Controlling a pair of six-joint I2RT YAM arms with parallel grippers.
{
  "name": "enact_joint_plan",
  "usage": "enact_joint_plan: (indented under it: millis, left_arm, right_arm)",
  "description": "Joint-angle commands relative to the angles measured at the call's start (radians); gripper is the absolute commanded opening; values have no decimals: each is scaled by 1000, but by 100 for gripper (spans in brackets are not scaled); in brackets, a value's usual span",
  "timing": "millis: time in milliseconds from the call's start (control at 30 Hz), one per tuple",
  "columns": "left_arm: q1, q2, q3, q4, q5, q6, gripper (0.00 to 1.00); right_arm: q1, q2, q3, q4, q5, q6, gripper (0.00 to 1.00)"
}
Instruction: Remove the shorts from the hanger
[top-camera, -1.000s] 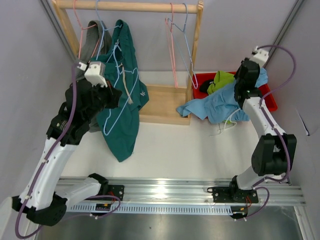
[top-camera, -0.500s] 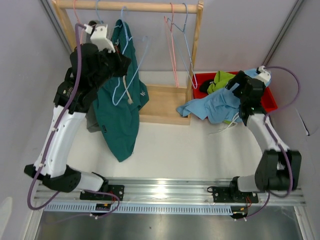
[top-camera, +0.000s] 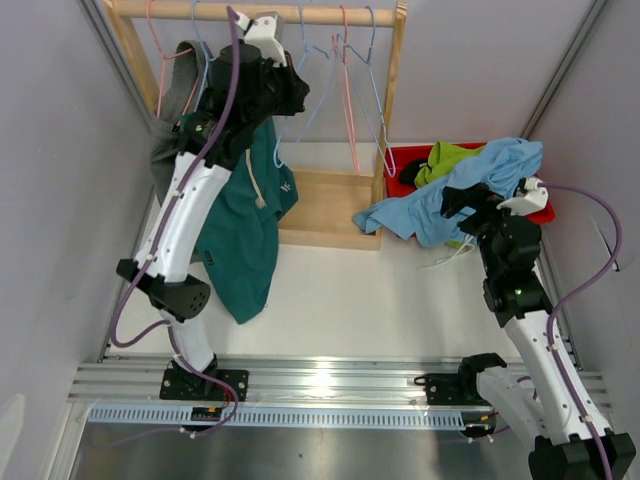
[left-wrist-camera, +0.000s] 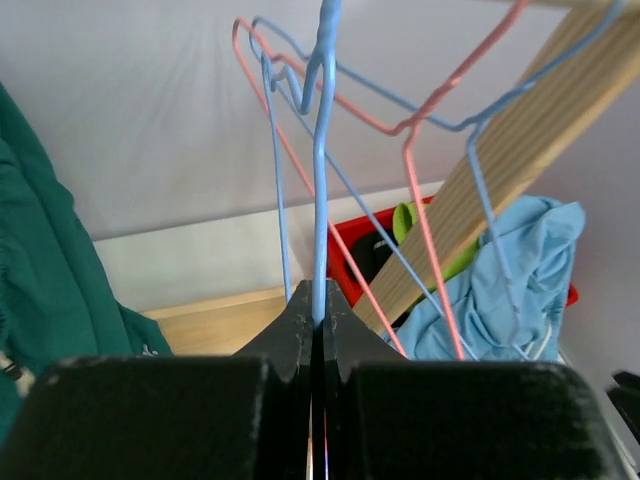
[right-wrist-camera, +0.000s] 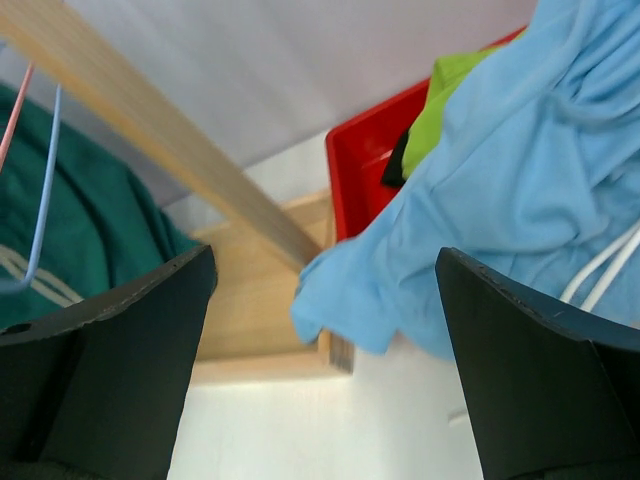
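My left gripper (left-wrist-camera: 318, 300) is up by the wooden rail (top-camera: 330, 14), shut on the wire of a bare blue hanger (left-wrist-camera: 320, 190). In the top view the left gripper (top-camera: 296, 96) is to the right of the dark teal shorts (top-camera: 240, 235), whose top is hidden behind the arm. Grey shorts (top-camera: 163, 160) hang at the far left. Light blue shorts (top-camera: 440, 205) lie draped over the red bin (top-camera: 540, 205), on top of lime green shorts (top-camera: 445, 158). My right gripper (right-wrist-camera: 325, 330) is open and empty, a short way back from the light blue shorts (right-wrist-camera: 500, 200).
Pink and blue empty hangers (top-camera: 352, 100) hang at the rail's right end beside the wooden post (top-camera: 394, 90). The rack's wooden base (top-camera: 325, 205) sits between the teal shorts and the red bin (right-wrist-camera: 365, 170). Grey walls close in on both sides.
My left arm has swung up and to the right, carrying the blue hanger from the teal shorts to the rail. My right gripper has opened, let go of the light blue shorts and drawn back.
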Motion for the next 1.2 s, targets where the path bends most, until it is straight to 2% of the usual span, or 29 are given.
enact_joint_plan:
  millis: [0,67,100,133,233,400,500,633,767,867,967,1167]
  left_arm:
    - [-6,58,43,74,11,-20,0]
    - [-6,77,50,65,13,-28,2]
    - [-6,74,38,59,13,-34,6]
    - [-6,57,30,57,11,-34,19]
    - [-6,-12,-22,57,-4,-22,38]
    - [-6,-141,-48,-4,-56,47,45]
    - [7,-244,-90,-47,-114,107,52]
    - [82,-356,-244,-50,-147,145,56]
    - [196,-400,-317,-56,-128,150,55]
    - [233,-405,-346,-33,-124,156,55]
    - [303,-365,-303,-28,-81,138,53]
    - [359,-224,-181,-71,-75,130,51]
  right_arm:
    - [88,-64,-11,-67,19,12,99]
    - [128,-85,-8,-90,70,-7,99]
    - [159,-87,-8,-99,82,-14,99]
    - [170,-84,-8,-105,102,-18,99]
    - [193,-81,-11,-110,108,-23,99]
    - [225,-84,-9,-117,122,-20,99]
    - [243,-93,-8,-123,139,-26,99]
    - [262,-94,-8,-127,144,-24,99]
    - [282,-96,-2,-134,151,-27,99]
    - [294,-101,0,-143,162,-34,99]
    - [299,-108,3,-163,168,-41,99]
    - [300,-140,2,-214,191,-67,99]
